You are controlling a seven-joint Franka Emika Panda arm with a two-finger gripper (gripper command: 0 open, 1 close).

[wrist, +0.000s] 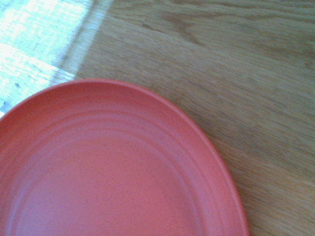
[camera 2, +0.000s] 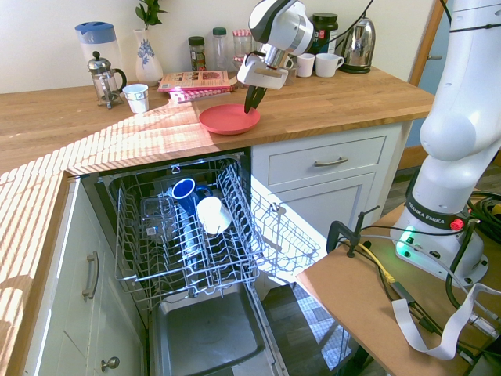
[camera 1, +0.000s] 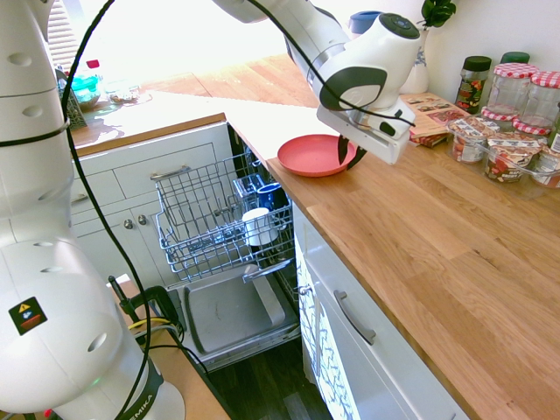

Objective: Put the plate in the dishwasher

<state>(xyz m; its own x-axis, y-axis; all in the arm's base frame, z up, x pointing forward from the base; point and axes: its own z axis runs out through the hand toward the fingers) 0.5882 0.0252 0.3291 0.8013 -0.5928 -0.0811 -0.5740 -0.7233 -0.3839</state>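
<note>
Reading what lettering we can, we make out "FRANKA EMIKA" on the base of the arm in the second exterior view; the first shows only "EMIKA" near its lower edge. A dark label with a yellow warning triangle sits on the arm's white shell. Print on the booklets and on the dark-lidded jar is too small for us to read.

The wrist view cuts off part of the plate, and the blue-lidded pitcher is partly hidden behind the French press. In the second exterior view the claw's two fingers overlap into one dark shape.

From the first exterior view, we see the claw partly open, its fingers apart at the plate's rim. We cannot tell whether they press on it. The coral-red plate lies on the wooden counter, beside the open dishwasher. Its wire rack is pulled out and bears a white cup and a blue mug.
</note>
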